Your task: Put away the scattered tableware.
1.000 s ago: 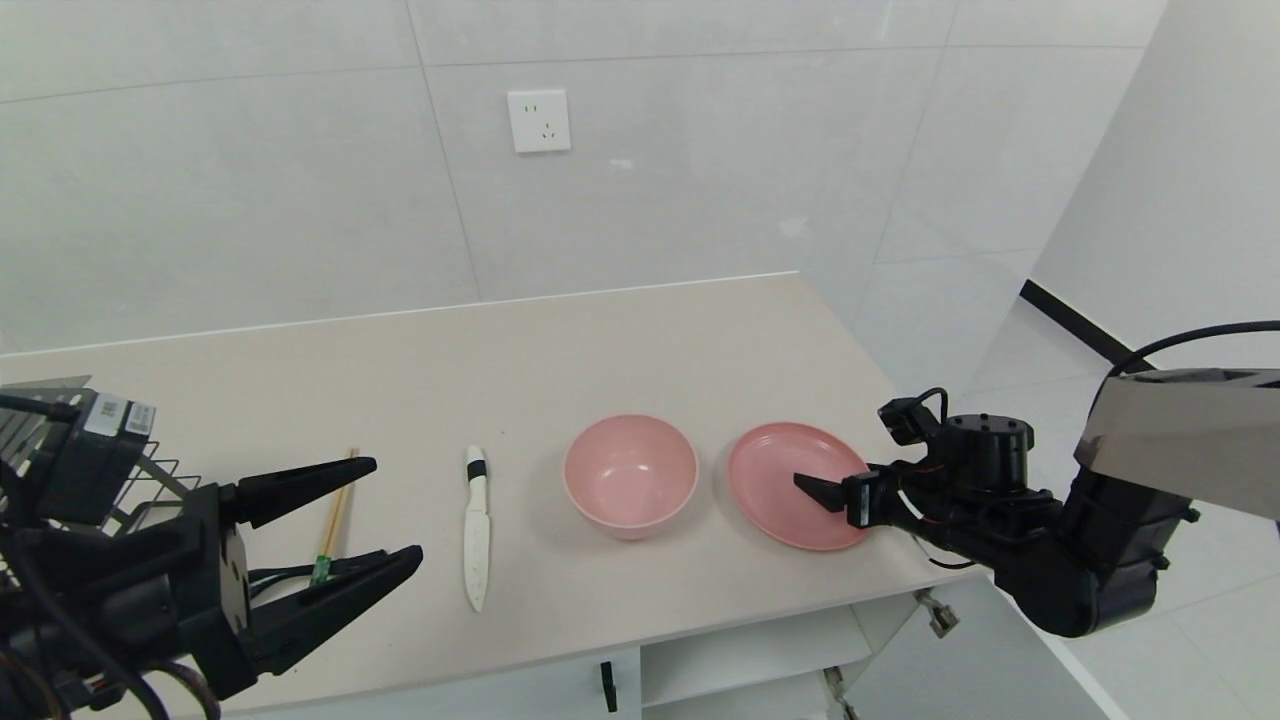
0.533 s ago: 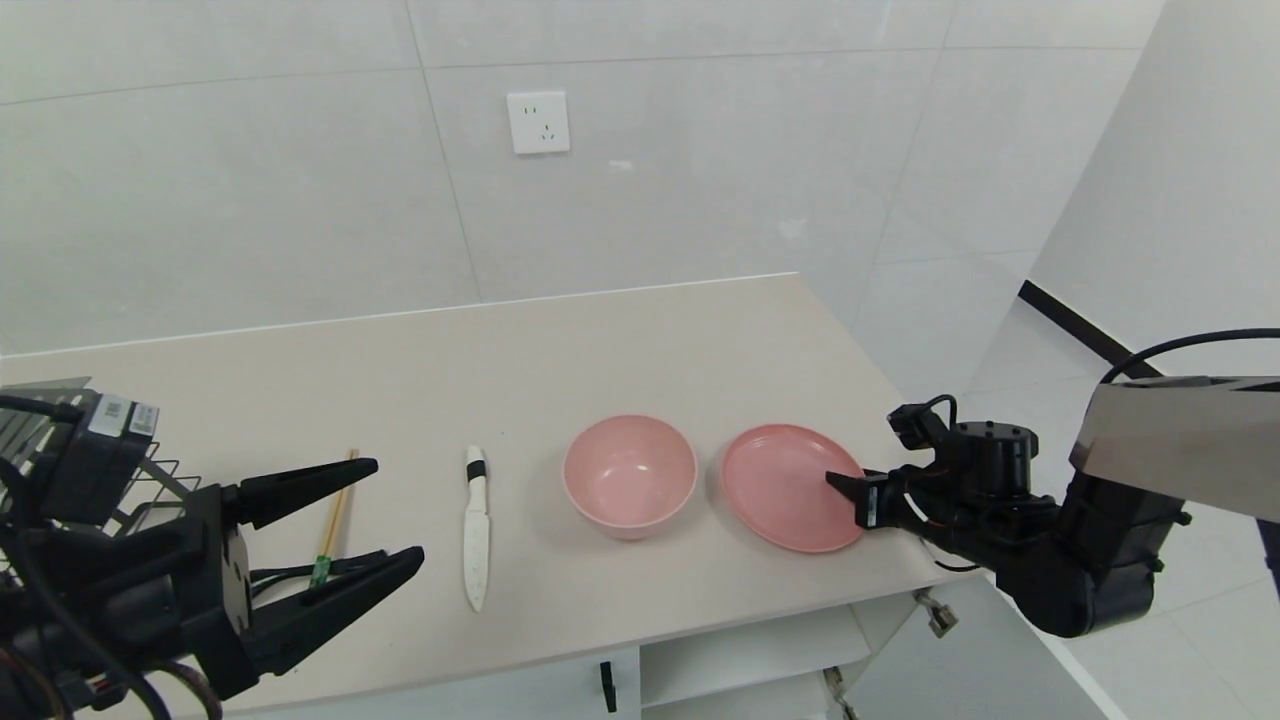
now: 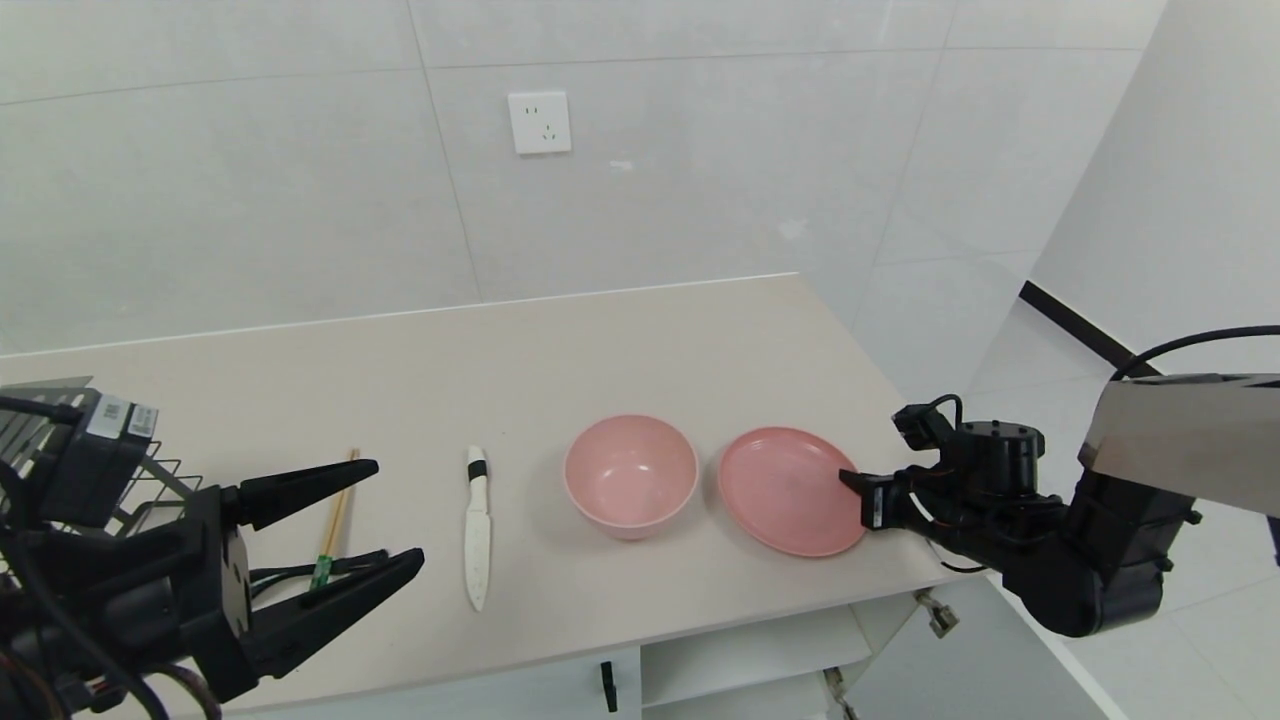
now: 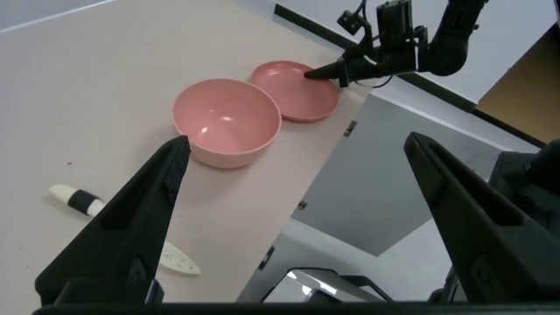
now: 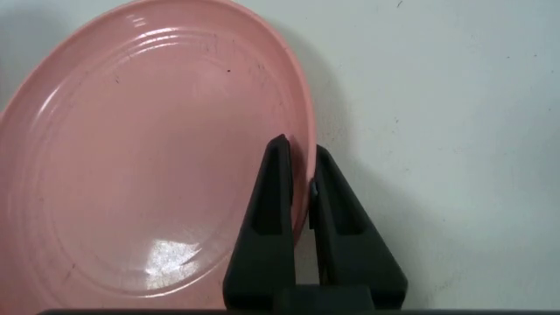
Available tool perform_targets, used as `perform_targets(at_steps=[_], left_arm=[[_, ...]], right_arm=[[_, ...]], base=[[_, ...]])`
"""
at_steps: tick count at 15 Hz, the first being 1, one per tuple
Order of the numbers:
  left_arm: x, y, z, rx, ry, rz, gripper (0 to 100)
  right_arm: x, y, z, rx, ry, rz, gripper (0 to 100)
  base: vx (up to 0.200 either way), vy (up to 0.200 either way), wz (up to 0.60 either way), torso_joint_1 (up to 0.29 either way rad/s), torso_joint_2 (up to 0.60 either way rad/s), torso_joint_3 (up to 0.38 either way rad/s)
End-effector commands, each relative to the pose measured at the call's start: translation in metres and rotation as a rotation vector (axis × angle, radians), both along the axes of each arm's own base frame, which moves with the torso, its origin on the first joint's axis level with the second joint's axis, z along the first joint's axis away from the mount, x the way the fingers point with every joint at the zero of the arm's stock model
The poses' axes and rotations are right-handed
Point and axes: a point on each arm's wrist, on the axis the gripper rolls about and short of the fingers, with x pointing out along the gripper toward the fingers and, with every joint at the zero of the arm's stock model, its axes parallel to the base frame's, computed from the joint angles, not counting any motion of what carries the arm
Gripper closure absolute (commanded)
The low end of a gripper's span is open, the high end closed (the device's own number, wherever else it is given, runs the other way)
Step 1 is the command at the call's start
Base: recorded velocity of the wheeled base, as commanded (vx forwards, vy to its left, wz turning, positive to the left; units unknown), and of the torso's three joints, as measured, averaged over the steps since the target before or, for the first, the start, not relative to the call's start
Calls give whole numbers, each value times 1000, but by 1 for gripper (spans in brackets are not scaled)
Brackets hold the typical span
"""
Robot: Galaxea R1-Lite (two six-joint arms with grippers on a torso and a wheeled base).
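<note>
Bench (image 3: 620, 340): pale beige top, beneath my right gripper (image 3: 850, 480) and my left gripper (image 3: 398, 510).
Wall (image 3: 250, 200): large white tiles, far beyond both grippers.
Socket (image 3: 539, 121): white, on that wall, high between them.
Cabinet handle (image 3: 607, 686): black, below the bench edge, between them.
Skirting (image 3: 1075, 325): black strip, beyond my right gripper.

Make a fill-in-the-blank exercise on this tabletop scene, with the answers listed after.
The right hand is shut on the rim of the pink plate, while the left hand is ____.
Between the plate and the white knife stands a pink ____.
By the robot's sides, the chopsticks lie on the knife's ____ side.
Answers: open; bowl; left.
</note>
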Motion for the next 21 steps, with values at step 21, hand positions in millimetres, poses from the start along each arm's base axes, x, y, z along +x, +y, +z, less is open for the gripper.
perform_targets(at_steps=[21], left_arm=[[47,-16,34,-36,-207,-3,0]], right_arm=[[-134,-42,174,62,-624,-81,100]], base=[[0,0,0,0,0,0]])
